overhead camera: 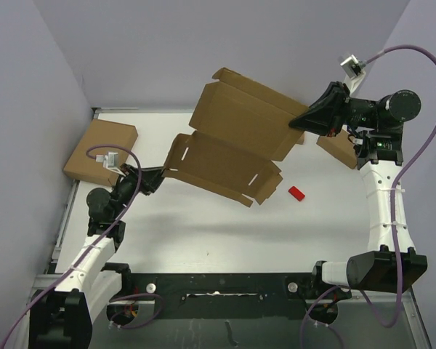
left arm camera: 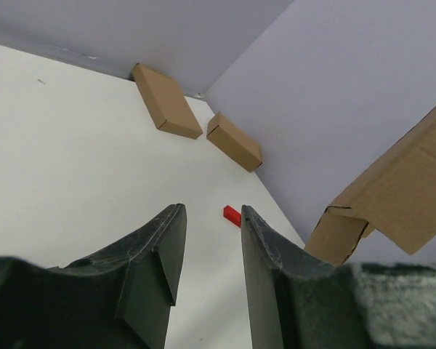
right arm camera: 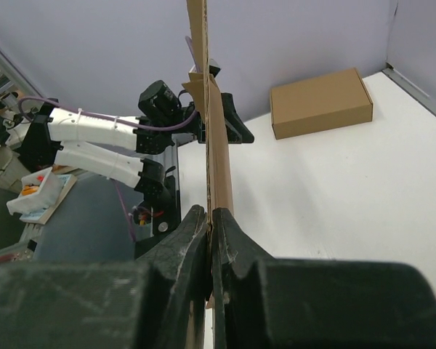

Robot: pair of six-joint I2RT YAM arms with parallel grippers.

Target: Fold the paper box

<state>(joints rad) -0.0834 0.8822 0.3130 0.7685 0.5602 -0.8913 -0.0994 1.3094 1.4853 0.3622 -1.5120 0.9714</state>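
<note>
The paper box (overhead camera: 236, 134) is an unfolded brown die-cut sheet with flaps and thin slits, held tilted above the table. My right gripper (overhead camera: 299, 121) is shut on its right edge. In the right wrist view the sheet (right arm camera: 219, 145) runs edge-on up from between the shut fingers of that gripper (right arm camera: 209, 214). My left gripper (overhead camera: 158, 174) is at the sheet's left end, open and empty. In the left wrist view only the table and the small red block further off show between the gripper's fingers, and a corner of the box (left arm camera: 400, 203) hangs off to the right.
A larger brown box (overhead camera: 100, 149) lies at the far left and also shows in the right wrist view (right arm camera: 321, 103). Two smaller boxes (left arm camera: 166, 102) (left arm camera: 234, 141) lie by the right wall. A small red block (overhead camera: 296, 192) lies on the white table (overhead camera: 203, 240).
</note>
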